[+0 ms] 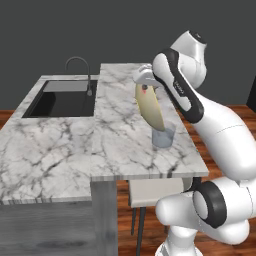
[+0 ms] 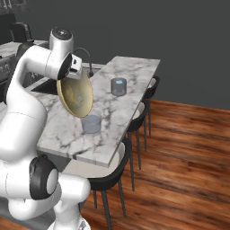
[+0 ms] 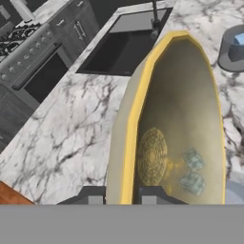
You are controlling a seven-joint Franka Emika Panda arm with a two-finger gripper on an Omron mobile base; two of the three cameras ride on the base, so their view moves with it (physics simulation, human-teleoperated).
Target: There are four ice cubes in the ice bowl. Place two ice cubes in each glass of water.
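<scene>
You are looking at the white arm's two-finger gripper (image 3: 122, 194) clamping the rim of the wide, shallow, yellowish-tan ice bowl (image 3: 176, 119), its jaws closed tight with 1 dark finger on each side of the wall. The bowl (image 2: 75, 93) is hanging tipped nearly on edge above the grey-veined white marble counter (image 2: 130, 72), its lower rim sitting right over the near short clear glass of water (image 2: 91, 123). In the hand view, 2 small pale-blue translucent ice cubes (image 3: 192, 170) are lying inside the bowl beside its round patterned centre. The far clear glass of water (image 2: 118, 86) is standing well apart, farther along the counter, with something pale blue showing inside it (image 3: 237, 47). A black sink (image 1: 65, 97) with a curved tap is sitting off to the left.
</scene>
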